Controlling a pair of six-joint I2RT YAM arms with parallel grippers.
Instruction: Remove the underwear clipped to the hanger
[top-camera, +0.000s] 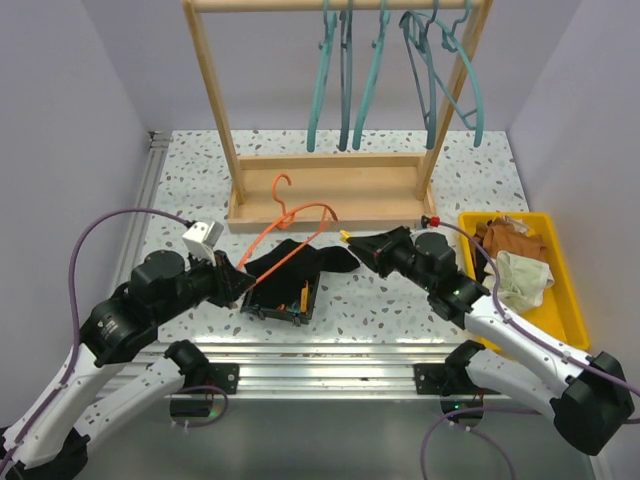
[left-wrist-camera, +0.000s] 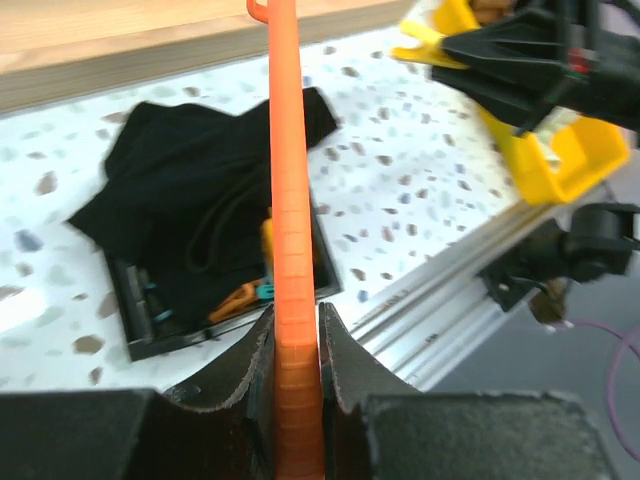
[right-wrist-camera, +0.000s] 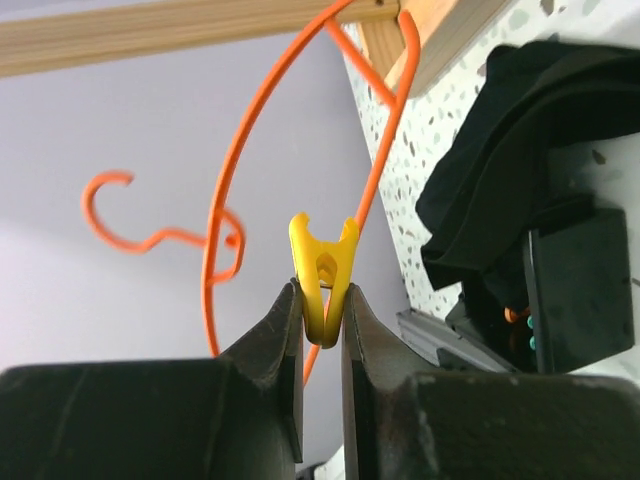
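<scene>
My left gripper (top-camera: 240, 284) is shut on the lower bar of the orange hanger (top-camera: 293, 216); in the left wrist view the bar (left-wrist-camera: 285, 190) runs up from between the shut jaws (left-wrist-camera: 297, 335). The black underwear (top-camera: 303, 259) lies loose on the table, draped over a black tray (top-camera: 283, 304), and also shows in the left wrist view (left-wrist-camera: 190, 190). My right gripper (top-camera: 356, 243) is shut on a yellow clip (right-wrist-camera: 322, 265), held off the table beside the hanger (right-wrist-camera: 228, 180). The cream-white brief (top-camera: 522, 277) lies in the yellow bin (top-camera: 570, 300).
A wooden rack (top-camera: 325, 190) with several teal hangers (top-camera: 345, 80) stands at the back. Brown clothes (top-camera: 510, 238) lie in the yellow bin at the right. The black tray holds orange and teal clips (left-wrist-camera: 240, 298). A metal rail (top-camera: 320, 350) runs along the table's near edge.
</scene>
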